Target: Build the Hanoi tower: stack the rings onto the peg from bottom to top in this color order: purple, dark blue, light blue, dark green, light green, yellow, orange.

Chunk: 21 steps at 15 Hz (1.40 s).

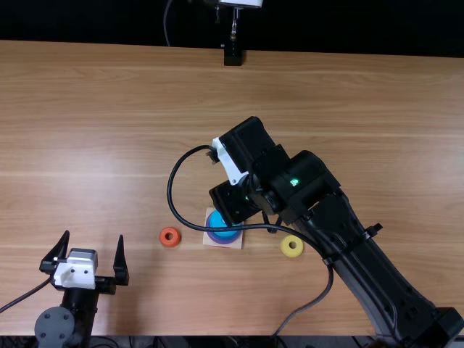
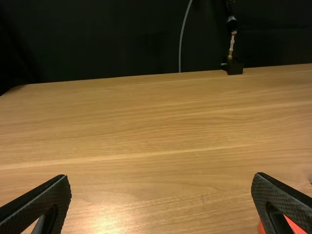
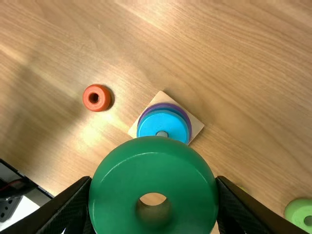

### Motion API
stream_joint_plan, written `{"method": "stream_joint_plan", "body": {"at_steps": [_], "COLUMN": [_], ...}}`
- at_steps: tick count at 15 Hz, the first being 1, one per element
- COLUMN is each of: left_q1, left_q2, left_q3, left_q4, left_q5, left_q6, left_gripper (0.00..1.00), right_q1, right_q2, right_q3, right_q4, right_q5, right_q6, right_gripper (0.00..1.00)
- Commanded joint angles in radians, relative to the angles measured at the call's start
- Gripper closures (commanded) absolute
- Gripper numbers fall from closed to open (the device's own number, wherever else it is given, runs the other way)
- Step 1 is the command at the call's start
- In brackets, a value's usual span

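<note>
At my right gripper [image 1: 272, 220]: dark green ring [image 3: 153, 170], gripped
Base [image 3: 197, 127] just beyond: purple ring [image 3: 165, 104], dark blue ring [image 3: 170, 108], light blue ring [image 3: 163, 122] stacked
Left of base: orange ring [image 1: 163, 237]
Right of base: yellow ring [image 1: 292, 253], light green ring [image 3: 295, 212]
Well apart: my left gripper [image 1: 93, 233], spread open

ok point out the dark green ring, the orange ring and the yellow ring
Dark green ring [image 3: 153, 170]: right wrist view, face beside the hole
Orange ring [image 3: 103, 99]: right wrist view, rim
Yellow ring [image 1: 286, 249]: top view, rim
</note>
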State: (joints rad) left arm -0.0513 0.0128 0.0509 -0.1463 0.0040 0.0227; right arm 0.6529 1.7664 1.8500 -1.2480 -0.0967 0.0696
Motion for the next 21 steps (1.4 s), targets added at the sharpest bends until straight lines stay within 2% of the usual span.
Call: {"method": "stream_joint_plan", "body": {"at_steps": [1, 7, 10, 21], "left_q1": [0.004, 0.004, 0.004, 0.004], "left_q2": [-0.013, -0.013, -0.013, -0.013], "left_q3": [-0.051, -0.051, -0.051, -0.051], "left_q4": [-0.019, -0.019, -0.019, -0.019], "left_q5": [0.003, 0.003, 0.003, 0.003], "left_q6": [0.007, 0.007, 0.007, 0.007], "left_gripper": [0.00, 0.00, 0.00, 0.00], "right_q1": [0.010, 0.011, 0.044, 0.034], "right_q2": [-0.012, -0.010, -0.008, -0.008], "right_q3": [-0.025, -0.061, -0.077, -0.101], "right_q4": [0.017, 0.039, 0.041, 0.060], "right_q5": [-0.006, -0.005, -0.005, -0.001], "right_q6": [0.006, 0.004, 0.004, 0.000], "right_gripper": [1.00, 1.00, 1.00, 1.00]}}
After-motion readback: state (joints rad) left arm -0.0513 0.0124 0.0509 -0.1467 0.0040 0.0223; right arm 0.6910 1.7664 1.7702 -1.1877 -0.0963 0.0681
